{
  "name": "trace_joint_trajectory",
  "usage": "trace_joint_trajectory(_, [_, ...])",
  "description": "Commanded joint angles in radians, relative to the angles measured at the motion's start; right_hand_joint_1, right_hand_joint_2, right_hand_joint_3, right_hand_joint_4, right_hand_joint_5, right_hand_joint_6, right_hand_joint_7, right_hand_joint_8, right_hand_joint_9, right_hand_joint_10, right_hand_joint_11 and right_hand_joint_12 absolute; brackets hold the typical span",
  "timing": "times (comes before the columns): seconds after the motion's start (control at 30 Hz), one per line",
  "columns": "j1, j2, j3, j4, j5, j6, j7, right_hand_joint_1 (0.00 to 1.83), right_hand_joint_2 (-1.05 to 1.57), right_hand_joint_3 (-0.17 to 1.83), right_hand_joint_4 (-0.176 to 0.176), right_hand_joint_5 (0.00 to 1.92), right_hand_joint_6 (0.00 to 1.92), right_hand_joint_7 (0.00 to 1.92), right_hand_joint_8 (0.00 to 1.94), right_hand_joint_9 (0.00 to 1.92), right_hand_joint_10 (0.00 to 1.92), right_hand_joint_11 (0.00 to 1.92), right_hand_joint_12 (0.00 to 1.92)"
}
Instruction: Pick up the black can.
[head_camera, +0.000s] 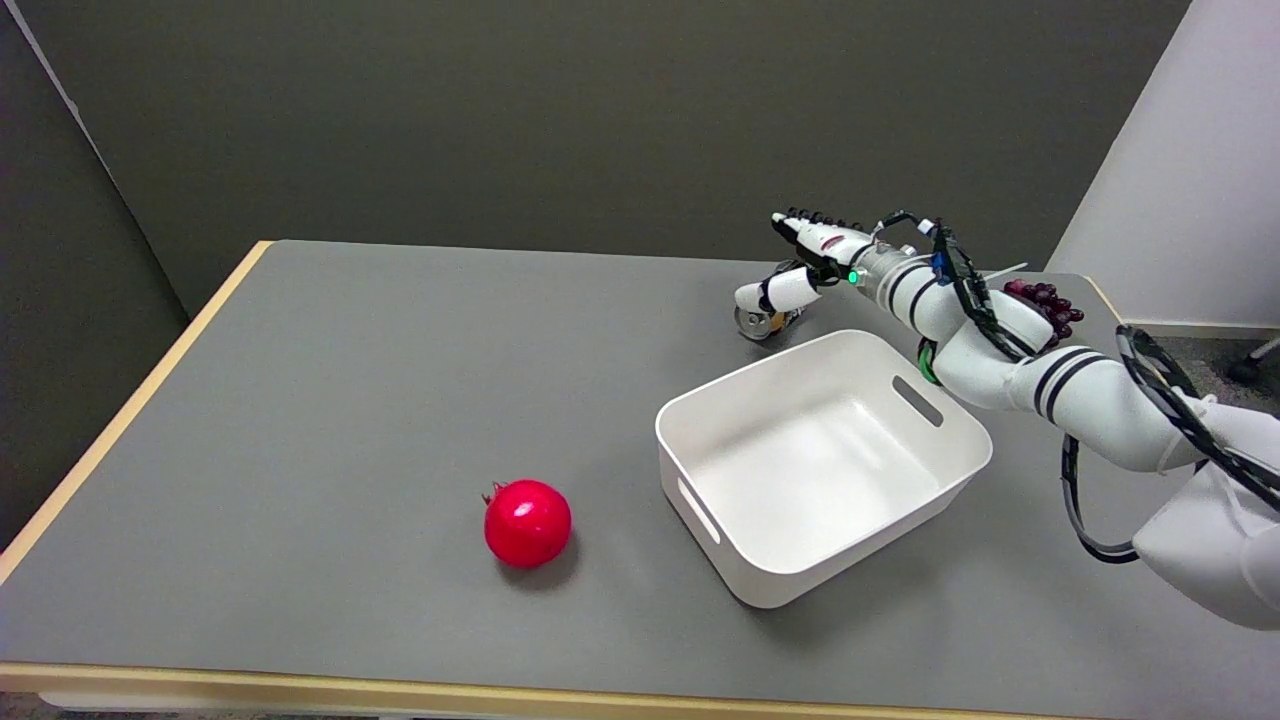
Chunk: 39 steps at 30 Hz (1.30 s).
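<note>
Black can (757, 322) lies just under my right hand (800, 268), whose fingers are straight, though I cannot tell whether they grip it yet.

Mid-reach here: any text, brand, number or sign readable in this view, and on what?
None can be read.
Right hand: a small reddish mark on its back, too small to read.
Black can: mostly hidden under the hand; only its silver end and part of its side show, no label legible.
White bin, pomegranate, grapes: no markings visible.
</note>
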Motion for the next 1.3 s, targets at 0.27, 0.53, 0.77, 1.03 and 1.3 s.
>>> trace_joint_trajectory(0.27, [-0.002, -0.014, -0.057, -0.008, 0.011, 0.019, 0.03, 0.42, 0.6, 0.61, -0.104, 0.0, 0.0, 0.0, 0.0, 0.0, 0.0, 0.0, 0.92])
trace_joint_trajectory(0.53, [-0.019, -0.006, -0.046, -0.009, 0.024, 0.018, 0.032, 0.42, 0.6, 0.61, -0.108, 0.0, 0.0, 0.0, 0.0, 0.0, 0.0, 0.0, 0.92])
trace_joint_trajectory(0.77, [-0.019, -0.006, -0.046, -0.016, 0.024, 0.018, 0.032, 0.42, 0.6, 0.61, -0.109, 0.0, 0.0, 0.0, 0.0, 0.0, 0.0, 0.0, 0.92])
trace_joint_trajectory(1.03, [-0.019, -0.006, -0.046, -0.018, 0.023, 0.018, 0.032, 0.43, 0.6, 0.61, -0.11, 0.0, 0.0, 0.0, 0.0, 0.0, 0.0, 0.0, 0.92])
trace_joint_trajectory(1.3, [-0.021, -0.006, -0.046, -0.024, 0.024, 0.028, 0.036, 0.56, 0.58, 0.83, -0.113, 0.0, 0.0, 0.0, 0.0, 0.0, 0.02, 0.0, 0.86])
